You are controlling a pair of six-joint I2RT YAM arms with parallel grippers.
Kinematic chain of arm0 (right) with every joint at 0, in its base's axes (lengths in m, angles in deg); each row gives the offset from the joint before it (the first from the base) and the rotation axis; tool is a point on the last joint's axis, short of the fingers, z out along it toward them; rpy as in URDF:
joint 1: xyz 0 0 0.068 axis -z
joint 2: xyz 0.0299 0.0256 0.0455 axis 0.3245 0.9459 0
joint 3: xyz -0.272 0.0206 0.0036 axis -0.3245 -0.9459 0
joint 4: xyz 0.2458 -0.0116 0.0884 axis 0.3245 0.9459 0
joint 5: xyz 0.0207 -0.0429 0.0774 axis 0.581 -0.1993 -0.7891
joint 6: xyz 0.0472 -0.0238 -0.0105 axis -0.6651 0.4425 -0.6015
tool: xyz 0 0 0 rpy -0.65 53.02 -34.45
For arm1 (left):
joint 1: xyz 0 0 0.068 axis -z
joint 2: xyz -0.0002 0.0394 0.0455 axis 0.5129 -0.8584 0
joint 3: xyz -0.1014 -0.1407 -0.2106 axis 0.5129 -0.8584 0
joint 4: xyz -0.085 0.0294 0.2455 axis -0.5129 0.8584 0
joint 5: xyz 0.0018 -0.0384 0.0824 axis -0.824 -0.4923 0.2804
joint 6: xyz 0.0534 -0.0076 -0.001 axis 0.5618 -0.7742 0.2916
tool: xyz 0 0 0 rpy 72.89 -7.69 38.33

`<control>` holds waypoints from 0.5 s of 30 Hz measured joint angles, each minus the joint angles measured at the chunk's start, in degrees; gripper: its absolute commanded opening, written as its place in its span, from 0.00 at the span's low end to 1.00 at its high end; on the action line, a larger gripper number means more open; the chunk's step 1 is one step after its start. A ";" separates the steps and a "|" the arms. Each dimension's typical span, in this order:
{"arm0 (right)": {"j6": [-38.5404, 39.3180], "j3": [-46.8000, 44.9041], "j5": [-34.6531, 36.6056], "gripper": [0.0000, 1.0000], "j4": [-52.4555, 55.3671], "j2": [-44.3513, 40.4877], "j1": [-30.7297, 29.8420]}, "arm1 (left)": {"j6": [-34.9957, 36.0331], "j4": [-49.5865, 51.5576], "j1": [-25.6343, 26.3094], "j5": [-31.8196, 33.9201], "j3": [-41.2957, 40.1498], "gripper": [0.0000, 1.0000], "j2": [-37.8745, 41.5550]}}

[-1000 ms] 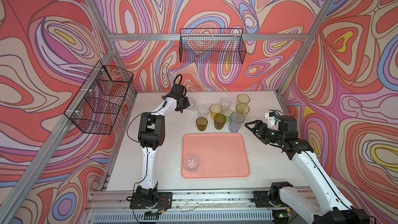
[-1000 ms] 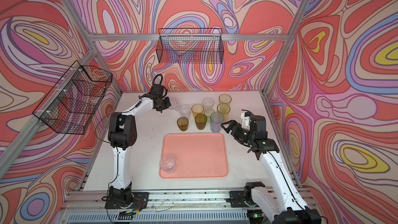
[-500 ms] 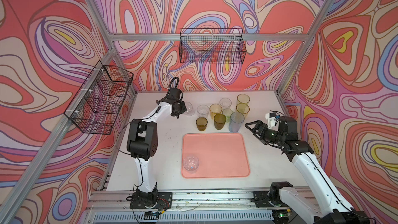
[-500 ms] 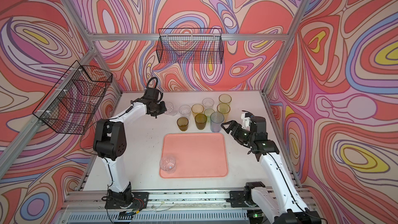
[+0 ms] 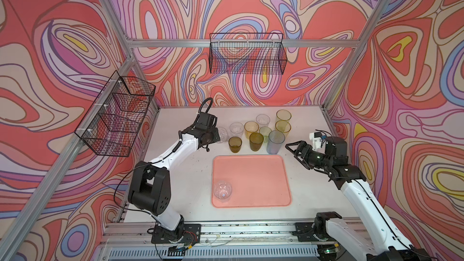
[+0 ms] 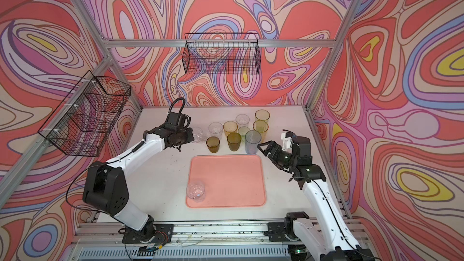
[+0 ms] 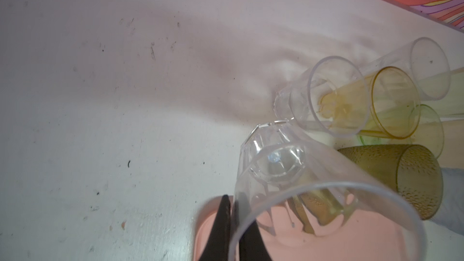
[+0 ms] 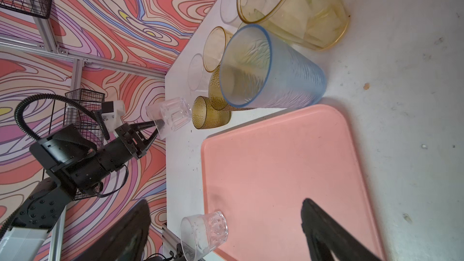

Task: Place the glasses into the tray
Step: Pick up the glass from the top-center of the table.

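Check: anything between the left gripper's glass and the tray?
Nothing: only bare table between the clear tumbler in the left gripper and the tray, as both top views show.

Walls (image 5: 251, 3) patterned with swirling coral, lilac, blue and yellow enclose a scuffed white tabletop (image 5: 190, 171). Silver aluminium frame bars (image 5: 241, 43) edge them. A black wire basket (image 5: 247, 56) hangs on the back wall, a second basket (image 5: 115, 119) on a side wall.

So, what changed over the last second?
The left gripper, jaws shut on the rim of a clear glass, drew it from the group a little toward the tray, its elbow swinging outward. The open right gripper, the glass on the tray and the other glasses stayed put.
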 measured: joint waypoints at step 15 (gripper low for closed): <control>-0.68 -0.02 1.64 0.95 -0.46 -0.42 -4.33 | 0.35 2.82 5.09 3.41 -10.71 0.00 16.50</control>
